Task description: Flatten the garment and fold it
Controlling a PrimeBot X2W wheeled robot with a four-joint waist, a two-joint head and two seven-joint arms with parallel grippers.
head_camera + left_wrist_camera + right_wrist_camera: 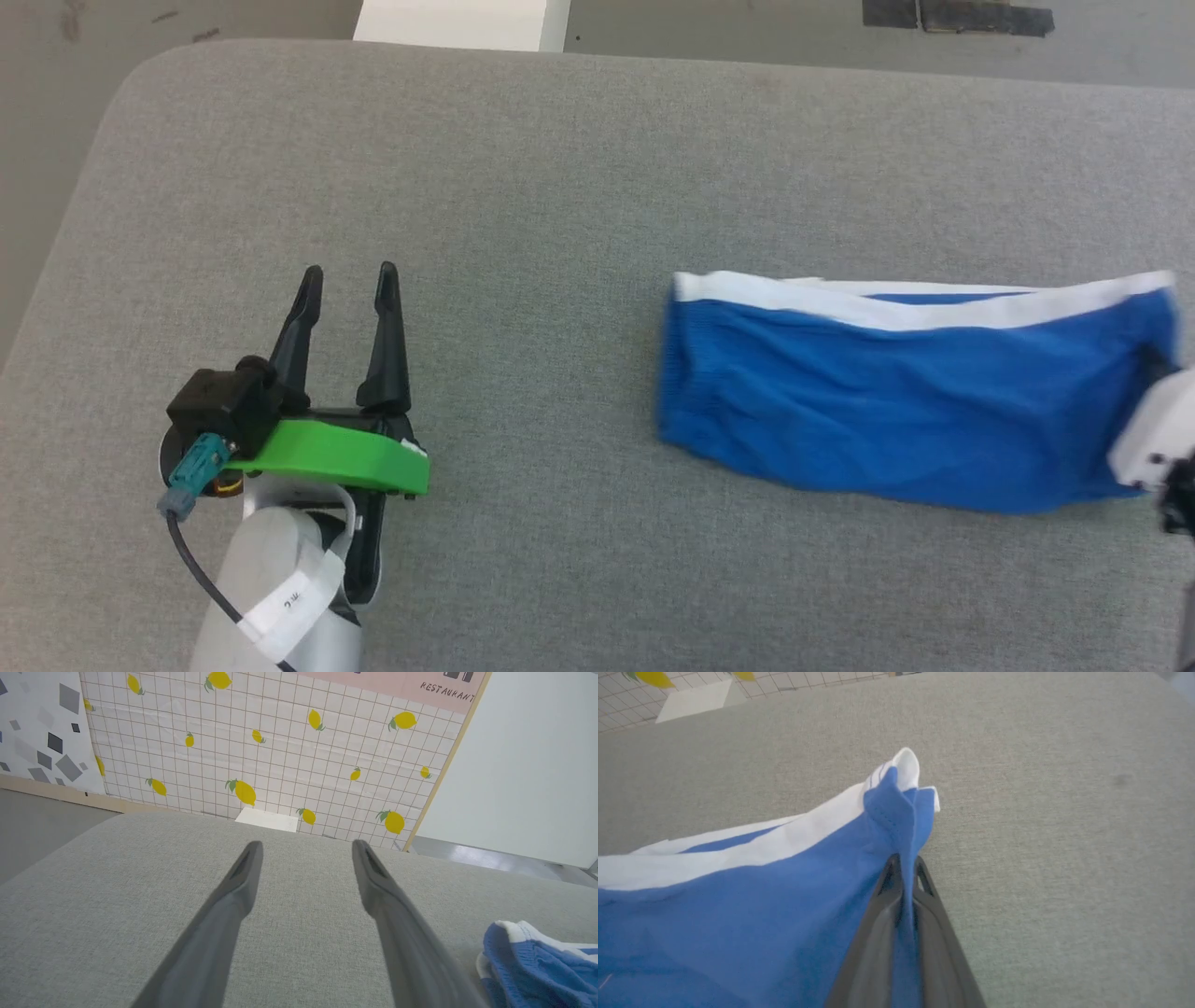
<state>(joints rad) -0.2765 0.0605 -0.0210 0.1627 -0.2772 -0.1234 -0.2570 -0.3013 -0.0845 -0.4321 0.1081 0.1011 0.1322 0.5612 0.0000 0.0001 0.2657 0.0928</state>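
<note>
The blue shorts (915, 392) lie stretched across the right half of the grey table (523, 168), with the white stripe along the far edge and the gathered waistband at the left end. My right gripper (906, 863) is shut on a raised fold of blue fabric at the shorts' (738, 914) right end; its pale wrist shows at the head view's right edge. My left gripper (347, 276) hovers open over bare table well left of the shorts, nothing between its fingers (243, 877). The waistband end of the shorts (537, 961) peeks in at the left wrist view's lower right.
The table's rounded far left corner and left edge border grey floor. A white block (462, 23) stands beyond the far edge, in front of a lemon-patterned tiled wall (280, 742).
</note>
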